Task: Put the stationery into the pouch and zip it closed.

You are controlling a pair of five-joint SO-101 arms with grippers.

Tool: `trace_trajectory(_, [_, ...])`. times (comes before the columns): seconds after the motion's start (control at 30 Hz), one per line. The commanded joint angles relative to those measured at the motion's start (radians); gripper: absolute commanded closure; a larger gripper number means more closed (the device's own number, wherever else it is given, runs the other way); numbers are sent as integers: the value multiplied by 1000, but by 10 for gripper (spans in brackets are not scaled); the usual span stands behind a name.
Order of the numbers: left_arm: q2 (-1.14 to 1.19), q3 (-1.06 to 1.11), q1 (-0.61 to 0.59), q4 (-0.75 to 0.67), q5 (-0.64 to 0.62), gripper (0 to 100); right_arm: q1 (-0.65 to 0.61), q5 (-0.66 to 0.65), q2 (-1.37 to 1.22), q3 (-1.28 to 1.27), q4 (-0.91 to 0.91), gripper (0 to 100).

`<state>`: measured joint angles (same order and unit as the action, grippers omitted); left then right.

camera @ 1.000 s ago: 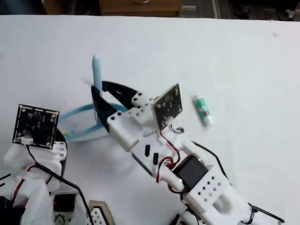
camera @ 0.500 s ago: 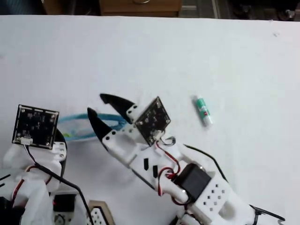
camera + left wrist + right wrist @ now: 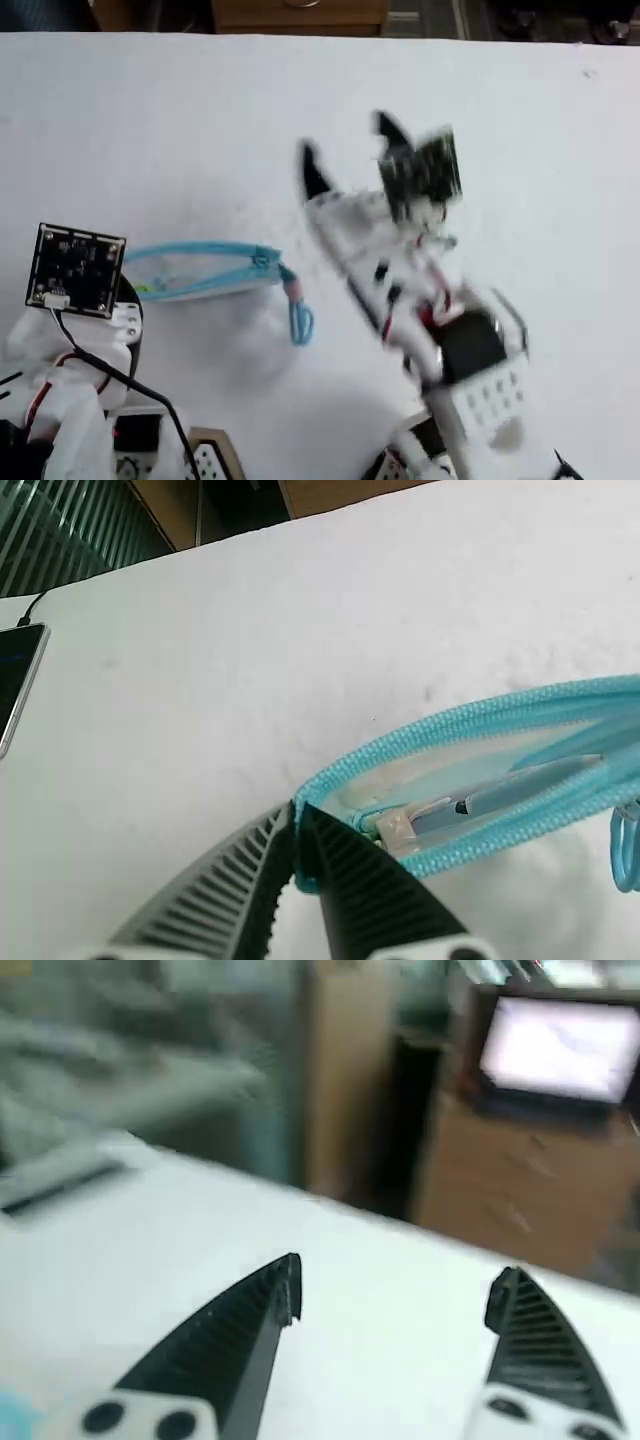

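- Turquoise zip tape rims the clear pouch (image 3: 480, 780) in the left wrist view. The left gripper (image 3: 297, 822) has its fingers pinched together on the very corner of that rim. A pale blue pen (image 3: 530, 783) lies inside, close under the mouth. We judge the hold thin: a pull on the zip could drag the corner out of the fingers. The pen, lying so near the opening, could also foul the slider.
- Right wrist view: the right gripper (image 3: 390, 1305) hangs above bare white tabletop (image 3: 100, 1250), its fingers wide apart with nothing between them. The blur suggests a quick sweep, and at that pace we fear it could overshoot the next item or knock it away.
- High view: the pouch (image 3: 200, 272) is held up on edge by the left gripper, its open mouth facing up, with its zip loop (image 3: 300, 322) trailing from the end nearer the right arm. The right gripper (image 3: 347, 148) is well apart from it, farther across the tabletop. The mouth looks narrow, so we think another item could snag on the rim.
- Set against the earlier high views, the right gripper held the pen upright over the mouth a second ago. Half a second ago its fingers stood empty at the opening. Now it has swung away, leaving the pouch uncovered and the loop in sight. Its arm now covers the spot where a green-and-white stick lay.
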<state>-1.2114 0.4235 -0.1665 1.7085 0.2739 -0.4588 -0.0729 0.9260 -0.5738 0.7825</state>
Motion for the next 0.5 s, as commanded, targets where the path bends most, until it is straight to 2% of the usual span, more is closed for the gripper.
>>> trace_trajectory(0.0, [70, 12, -7, 21, -5, 978, 213, -163, -153, 64, 203, 705])
trace_trajectory(0.1, [70, 12, -7, 21, -5, 978, 337, -321, -337, 91, 297, 705])
trace_trajectory(0.2, [70, 12, -5, 21, -5, 978, 415, -410, -535, 135, 325, 705])
trace_trajectory(0.47, [70, 12, -5, 21, -5, 978, 452, -390, -1043, 377, 328, 705])
